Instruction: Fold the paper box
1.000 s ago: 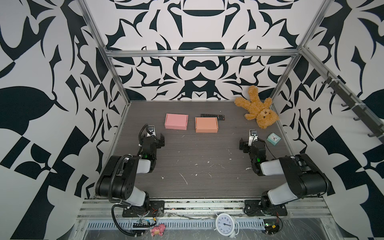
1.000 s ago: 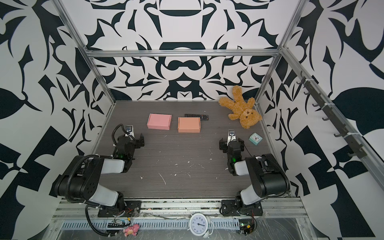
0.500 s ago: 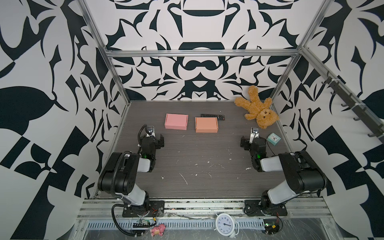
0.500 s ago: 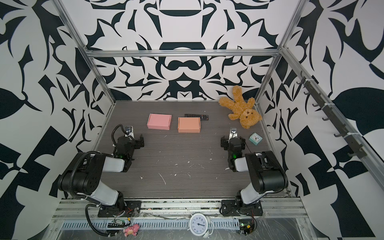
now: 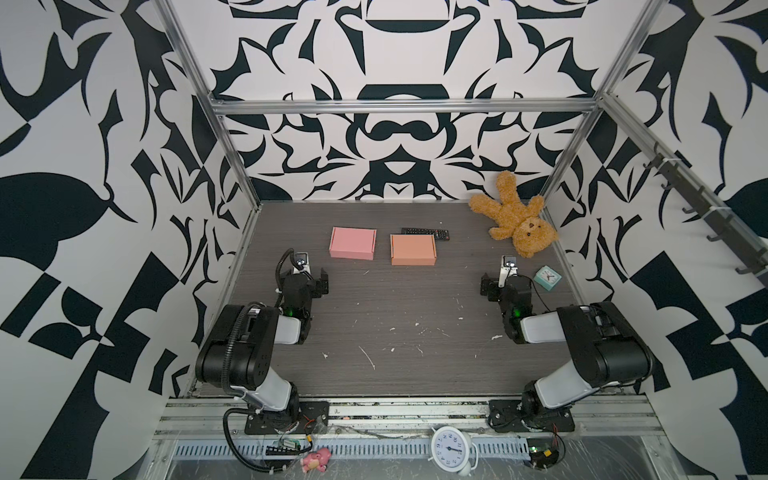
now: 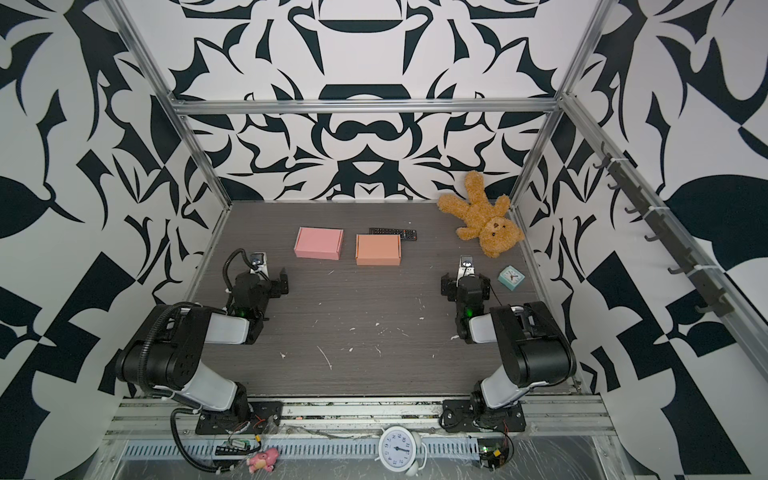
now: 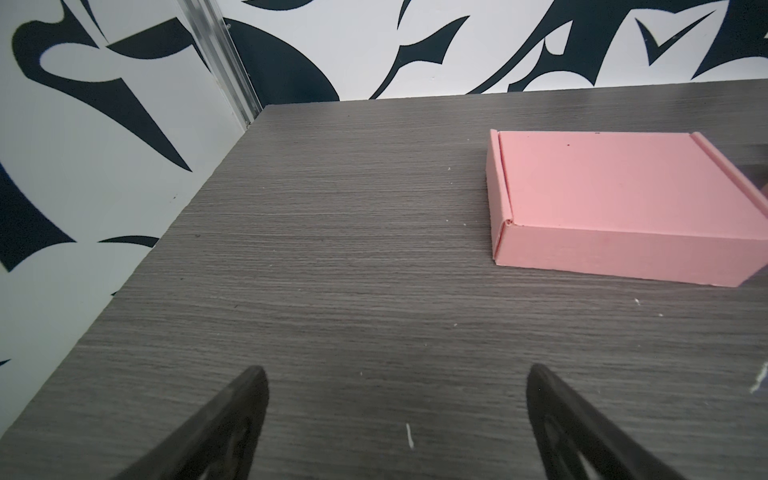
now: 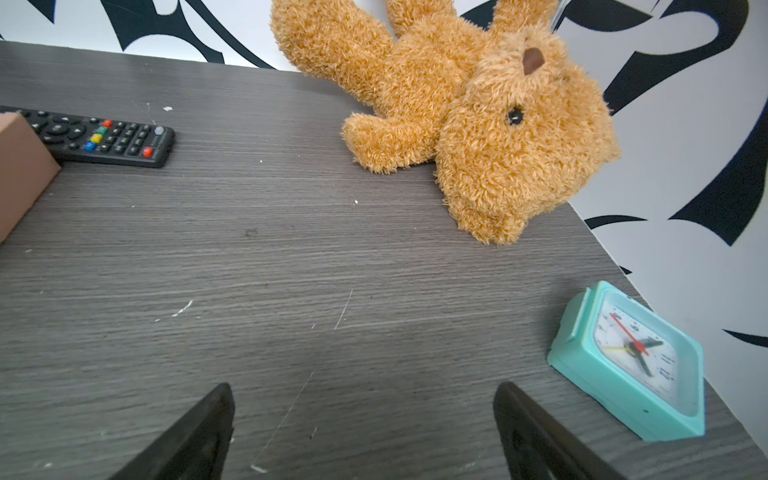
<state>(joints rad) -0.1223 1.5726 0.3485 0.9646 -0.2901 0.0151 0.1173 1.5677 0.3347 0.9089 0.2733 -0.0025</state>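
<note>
The left end effector (image 7: 395,374) and right end effector (image 8: 361,390) are spread, empty; the closed pink paper box (image 5: 353,243) lies untouched.

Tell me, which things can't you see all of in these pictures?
Remote: in a top view, the orange box hides part of it.
Pink box: left wrist view, the picture edge cuts off one end.
Teddy bear: right wrist view, the picture edge cuts off some limbs.
Turquoise clock: in a top view, numbers too small to read.
</note>
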